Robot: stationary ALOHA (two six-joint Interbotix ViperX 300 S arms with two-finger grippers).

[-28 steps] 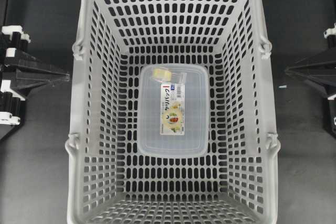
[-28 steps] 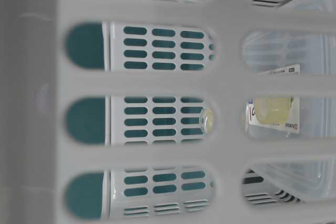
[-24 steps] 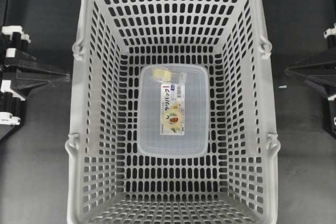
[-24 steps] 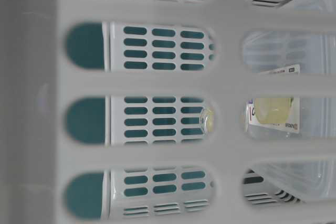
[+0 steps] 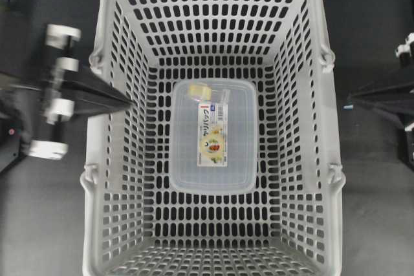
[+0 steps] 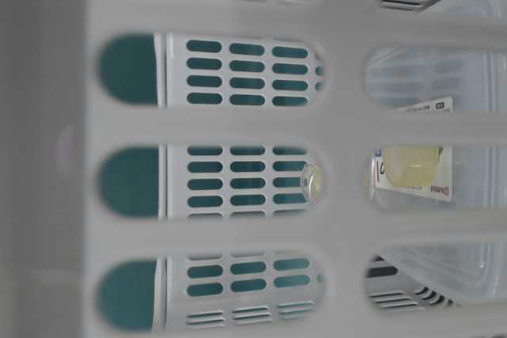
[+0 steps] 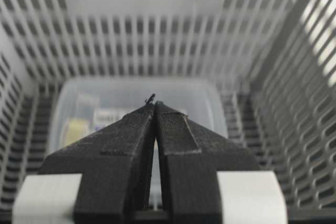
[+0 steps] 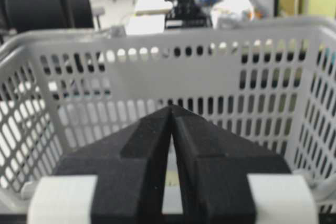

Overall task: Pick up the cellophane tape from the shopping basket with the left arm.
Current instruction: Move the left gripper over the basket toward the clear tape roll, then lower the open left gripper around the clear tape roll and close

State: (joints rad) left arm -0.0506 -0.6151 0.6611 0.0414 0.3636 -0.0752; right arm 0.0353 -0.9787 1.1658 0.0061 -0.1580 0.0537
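The cellophane tape (image 5: 202, 90), a small pale-yellow roll in a clear wrapper, lies on the far end of a clear box inside the light-grey shopping basket (image 5: 97, 134). My left gripper (image 5: 129, 103) is shut and empty. Its tips reach just over the basket's left rim, well left of the tape. In the left wrist view the shut left gripper (image 7: 154, 103) points into the basket (image 7: 157, 40), with the tape (image 7: 76, 128) low on the left. My right gripper (image 5: 349, 100) is shut and empty, just outside the right rim. The right wrist view shows that gripper (image 8: 170, 108) facing the basket's slotted wall (image 8: 210, 77).
A large clear rectangular box (image 5: 213, 159) with a printed label (image 5: 213, 137) fills the middle of the basket floor. The basket's high slotted walls (image 6: 238, 124) surround it, and handle lugs (image 5: 96, 61) stick out at the sides. Dark tabletop (image 5: 45, 224) lies outside the basket.
The left arm has swung right towards the basket, and its shut tips now overlap the left rim. The right arm has moved slightly; the tape and box stay as they were.
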